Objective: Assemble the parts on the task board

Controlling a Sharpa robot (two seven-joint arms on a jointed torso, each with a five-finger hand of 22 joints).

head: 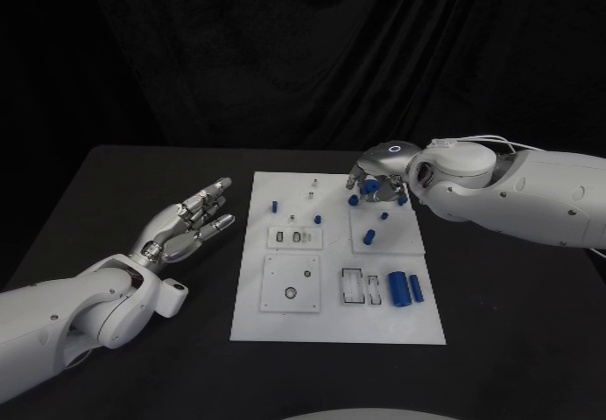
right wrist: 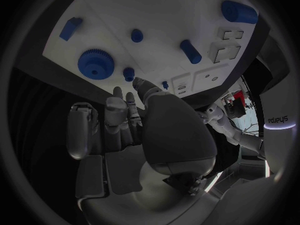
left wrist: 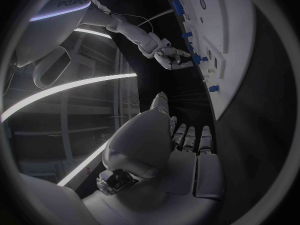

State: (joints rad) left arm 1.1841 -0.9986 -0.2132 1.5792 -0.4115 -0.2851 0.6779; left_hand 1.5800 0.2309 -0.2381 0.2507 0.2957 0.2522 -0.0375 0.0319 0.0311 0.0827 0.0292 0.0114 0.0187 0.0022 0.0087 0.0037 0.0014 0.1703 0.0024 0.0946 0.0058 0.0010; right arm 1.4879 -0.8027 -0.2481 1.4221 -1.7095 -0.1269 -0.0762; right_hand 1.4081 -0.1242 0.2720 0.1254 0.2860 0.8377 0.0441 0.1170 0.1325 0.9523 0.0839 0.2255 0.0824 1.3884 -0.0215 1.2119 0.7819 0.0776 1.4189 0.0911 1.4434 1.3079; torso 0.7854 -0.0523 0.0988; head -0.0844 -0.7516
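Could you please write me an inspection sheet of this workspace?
Surface: black table, task board lying mid-table.
Job's things: two blue cylinders beside empty slots; blue peg; blue gear under the right hand.
Clutter: nothing seen.
Hands: left hand open, off the board's left edge; right hand over the board's far right corner, fingers partly curled, holding nothing.
Cables: white cable on the right arm.
Surroundings: black curtain.

Right robot hand (head: 375, 182) above task board (head: 336, 325), left robot hand (head: 189, 220) beside.
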